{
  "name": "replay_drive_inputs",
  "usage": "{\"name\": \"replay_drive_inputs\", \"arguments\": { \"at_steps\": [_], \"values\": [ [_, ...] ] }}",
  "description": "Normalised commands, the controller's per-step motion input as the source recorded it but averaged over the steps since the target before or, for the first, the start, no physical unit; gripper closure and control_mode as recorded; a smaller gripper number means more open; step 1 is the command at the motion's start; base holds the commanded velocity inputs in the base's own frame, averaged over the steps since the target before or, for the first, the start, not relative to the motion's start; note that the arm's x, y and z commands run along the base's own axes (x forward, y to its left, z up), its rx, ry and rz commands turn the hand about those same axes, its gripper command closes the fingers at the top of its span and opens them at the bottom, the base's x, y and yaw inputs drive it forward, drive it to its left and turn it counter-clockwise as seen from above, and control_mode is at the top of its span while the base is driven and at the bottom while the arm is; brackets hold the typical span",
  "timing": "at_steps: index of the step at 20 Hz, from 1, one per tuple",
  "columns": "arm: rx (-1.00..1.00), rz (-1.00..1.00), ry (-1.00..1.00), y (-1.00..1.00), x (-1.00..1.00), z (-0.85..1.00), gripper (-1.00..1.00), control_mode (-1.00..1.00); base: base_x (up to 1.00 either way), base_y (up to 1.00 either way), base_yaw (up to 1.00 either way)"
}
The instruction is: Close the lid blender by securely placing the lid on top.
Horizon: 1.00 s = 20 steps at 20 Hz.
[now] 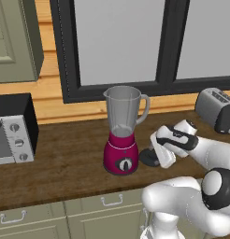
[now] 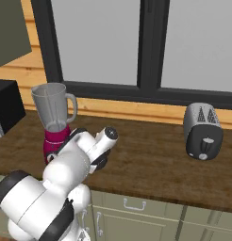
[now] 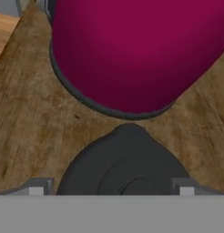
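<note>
1. Lid (image 3: 127, 166) lies flat on the wooden counter (image 1: 65, 158), just beside the pink blender (image 1: 121, 130).
2. The gripper (image 3: 111, 189) hangs over it, fingers spread wide, holding nothing.
3. Go straight down, fingers on both sides of the lid.
4. Squeeze gently, then lift.

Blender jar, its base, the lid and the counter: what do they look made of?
Blender jar: clear grey, see-through, so glass or hard plastic; can't tell which.
Base: smooth magenta shell with a soft sheen, looks like moulded plastic.
Lid: matte black, dull surface, likely plastic or rubber.
Counter: brown with grain streaks, looks like wood.
</note>
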Motion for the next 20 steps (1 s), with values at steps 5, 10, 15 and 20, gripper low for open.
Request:
{"name": "replay_drive_inputs", "arguments": {
  "at_steps": [5,10,15,20],
  "values": [
    [-0.03,0.02,0.1,0.08,0.14,-0.21,-1.0,-1.0,0.0,0.0,0.0],
    [0.0,0.0,0.01,-0.04,0.12,-0.11,-1.0,-1.0,0.0,0.0,0.0],
    [0.0,0.0,0.0,-0.08,0.08,-0.03,-1.0,-1.0,0.0,0.0,0.0],
    [0.0,0.0,0.0,-0.24,0.14,-0.04,-1.0,-1.0,0.0,0.0,0.0]
  ]
}}
